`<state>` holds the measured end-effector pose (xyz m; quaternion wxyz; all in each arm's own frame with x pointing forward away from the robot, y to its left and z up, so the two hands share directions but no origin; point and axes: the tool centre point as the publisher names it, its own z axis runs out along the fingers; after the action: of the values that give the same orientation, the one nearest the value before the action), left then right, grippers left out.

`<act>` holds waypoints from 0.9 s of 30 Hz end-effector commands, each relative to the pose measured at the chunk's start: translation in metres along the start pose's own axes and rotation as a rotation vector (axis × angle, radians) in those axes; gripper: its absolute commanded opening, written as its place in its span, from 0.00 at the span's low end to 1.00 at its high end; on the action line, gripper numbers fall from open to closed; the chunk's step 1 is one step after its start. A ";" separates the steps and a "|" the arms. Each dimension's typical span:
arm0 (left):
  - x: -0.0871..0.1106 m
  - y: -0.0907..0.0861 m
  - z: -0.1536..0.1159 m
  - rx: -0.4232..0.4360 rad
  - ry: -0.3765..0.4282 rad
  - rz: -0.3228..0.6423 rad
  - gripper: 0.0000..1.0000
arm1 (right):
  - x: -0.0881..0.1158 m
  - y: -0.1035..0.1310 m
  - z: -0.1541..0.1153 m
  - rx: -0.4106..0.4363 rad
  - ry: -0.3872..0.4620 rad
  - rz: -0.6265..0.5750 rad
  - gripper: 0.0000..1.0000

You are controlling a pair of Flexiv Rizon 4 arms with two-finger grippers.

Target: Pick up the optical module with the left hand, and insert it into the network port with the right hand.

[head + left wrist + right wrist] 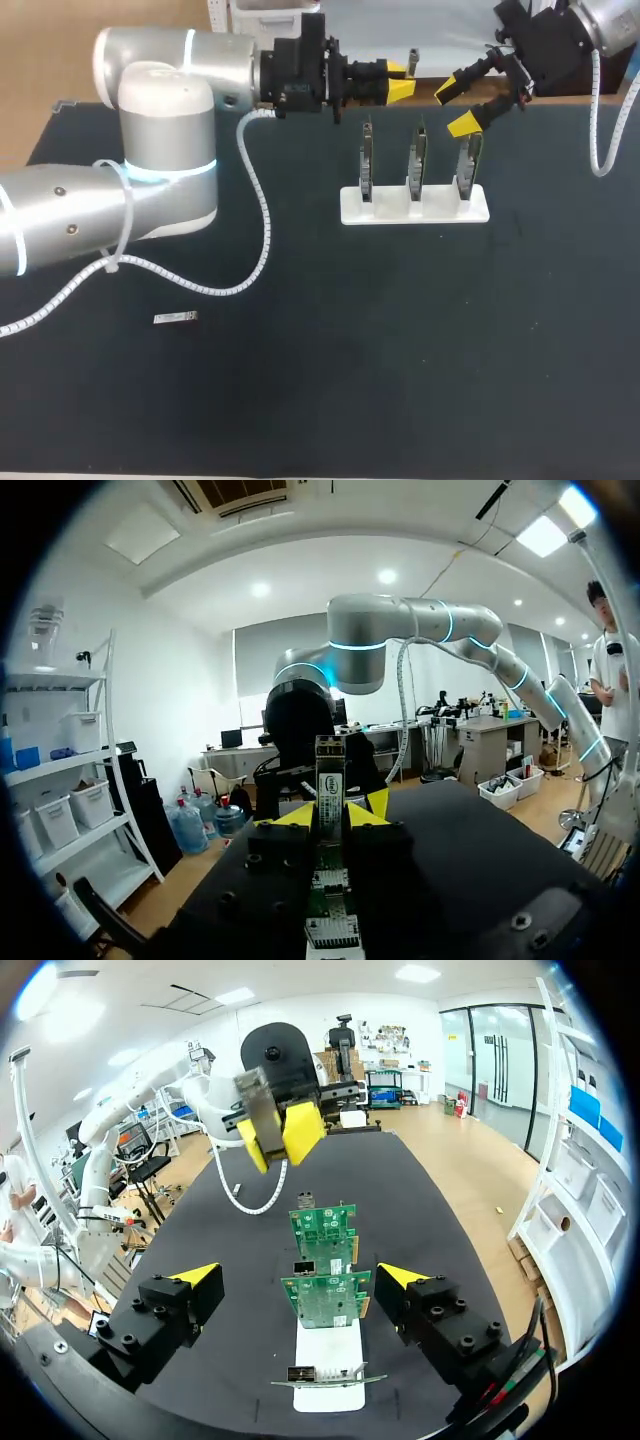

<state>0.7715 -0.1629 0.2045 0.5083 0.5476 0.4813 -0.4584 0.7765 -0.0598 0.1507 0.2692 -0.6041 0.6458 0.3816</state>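
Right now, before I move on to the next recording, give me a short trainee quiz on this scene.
1. True or false: the left gripper with yellow tips is shut on the small grey metal optical module.
2. How many green circuit boards stand upright in the white plastic stand? A: two. B: three. C: four.
3. Fill in: the right gripper, above the boards, is ___ (open or shut).

Key: 1 true; 2 B; 3 open.
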 end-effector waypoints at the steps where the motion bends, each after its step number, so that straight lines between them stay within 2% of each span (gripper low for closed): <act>1: 0.006 0.006 0.011 0.032 -0.011 0.012 0.00 | 0.000 0.002 0.000 0.005 0.000 0.000 1.00; 10: 0.014 0.005 0.024 0.072 0.008 0.031 0.00 | 0.000 0.002 0.000 0.005 0.000 0.000 1.00; 27: 0.025 0.008 0.022 0.039 -0.024 -0.005 0.00 | 0.000 0.002 0.000 0.005 0.000 0.000 1.00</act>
<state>0.7831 -0.1863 0.1828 0.4990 0.5527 0.4690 -0.4750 0.7765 -0.0598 0.1507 0.2691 -0.6041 0.6458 0.3816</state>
